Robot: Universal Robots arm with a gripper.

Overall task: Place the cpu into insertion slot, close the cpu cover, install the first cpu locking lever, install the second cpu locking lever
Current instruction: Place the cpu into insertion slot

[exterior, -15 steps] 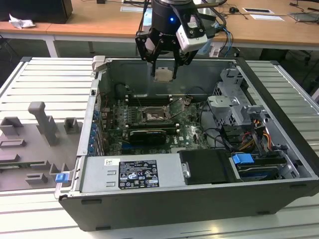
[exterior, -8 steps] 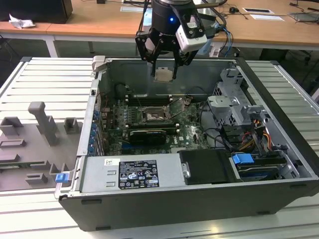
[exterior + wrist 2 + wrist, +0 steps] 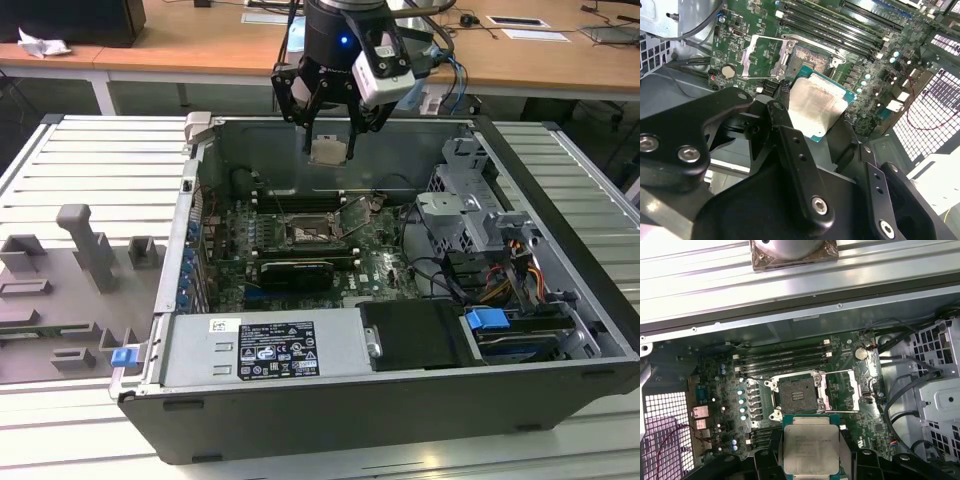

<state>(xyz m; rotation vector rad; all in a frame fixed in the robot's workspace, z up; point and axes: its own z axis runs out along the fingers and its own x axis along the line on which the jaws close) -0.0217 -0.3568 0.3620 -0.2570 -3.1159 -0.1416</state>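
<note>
While the gripper (image 3: 330,148) clamps the cpu (image 3: 811,445) high above the open insertion slot (image 3: 797,394), its cpu cover (image 3: 826,390) swung aside, a level chip squared to the socket's edges looks essential

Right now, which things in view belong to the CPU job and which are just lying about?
Job: cpu, held in the gripper above the case; insertion slot, open and empty; cpu cover, flipped open beside it.
Lying about: memory slots; memory module; coin battery; grey fixture board outside the case.
</note>
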